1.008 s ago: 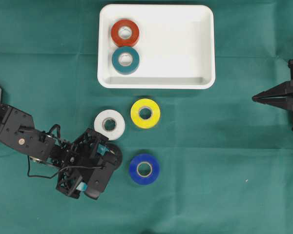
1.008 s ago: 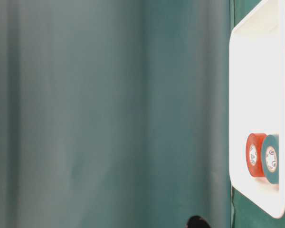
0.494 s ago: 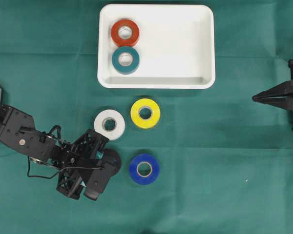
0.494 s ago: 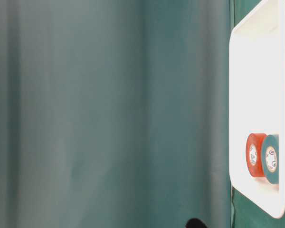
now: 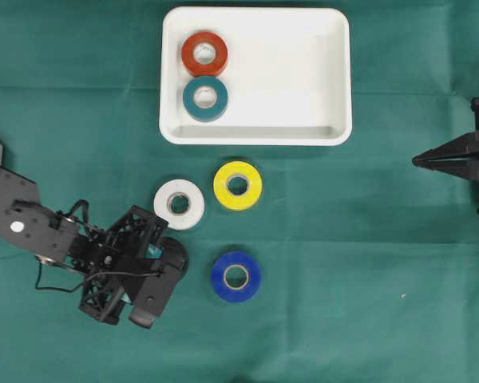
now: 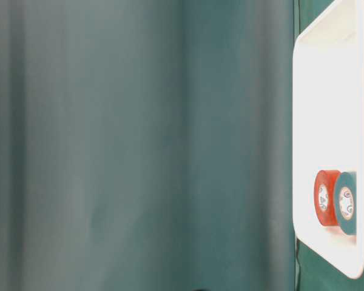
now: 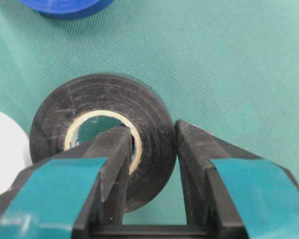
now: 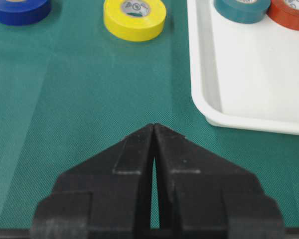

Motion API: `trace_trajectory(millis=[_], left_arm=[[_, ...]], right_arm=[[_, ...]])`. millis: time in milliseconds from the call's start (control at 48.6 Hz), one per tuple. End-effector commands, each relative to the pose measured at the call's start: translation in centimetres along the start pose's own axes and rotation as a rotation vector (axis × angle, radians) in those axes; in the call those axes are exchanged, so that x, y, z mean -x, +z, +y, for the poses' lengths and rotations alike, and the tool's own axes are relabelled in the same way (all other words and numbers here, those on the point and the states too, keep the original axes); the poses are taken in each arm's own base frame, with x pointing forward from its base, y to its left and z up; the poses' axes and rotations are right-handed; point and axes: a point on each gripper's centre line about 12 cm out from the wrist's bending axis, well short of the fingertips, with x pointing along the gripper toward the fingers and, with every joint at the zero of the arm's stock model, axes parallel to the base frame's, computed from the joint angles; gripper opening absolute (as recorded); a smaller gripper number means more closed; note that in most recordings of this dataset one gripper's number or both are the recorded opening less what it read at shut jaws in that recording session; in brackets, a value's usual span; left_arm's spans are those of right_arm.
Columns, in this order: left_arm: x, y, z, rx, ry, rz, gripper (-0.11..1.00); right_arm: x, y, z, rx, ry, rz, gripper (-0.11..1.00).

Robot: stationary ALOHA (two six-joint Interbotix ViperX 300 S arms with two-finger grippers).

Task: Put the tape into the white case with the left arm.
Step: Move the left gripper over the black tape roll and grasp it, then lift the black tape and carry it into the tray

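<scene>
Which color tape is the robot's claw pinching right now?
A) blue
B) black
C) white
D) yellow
B. In the left wrist view, the left claw is shut on the black tape, one finger inside its hole and one outside.

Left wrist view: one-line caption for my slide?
Left gripper shut on the black tape roll's wall, one finger through its core.
</scene>
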Motion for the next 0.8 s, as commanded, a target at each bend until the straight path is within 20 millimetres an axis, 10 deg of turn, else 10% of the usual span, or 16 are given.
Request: trace_trajectory(millis=[0, 350, 781], left_arm=[[2.6, 2.0, -0.2, -0.009, -0.001, -0.066, 0.26], [4.9, 2.4, 0.7, 0.005, 0.016, -0.105, 0.26], [5.1, 2.0, 10.4, 0.162, 0.18, -0.119, 0.26]], right_arm=[[-0.1, 0.4, 0.0, 0.002, 0.001, -0.009, -0.09], [-0.1, 0.4, 0.0, 0.0, -0.001, -0.009, -0.09], [-0.1, 0.4, 0.0, -0.002, -0.001, -0.009, -0.09]])
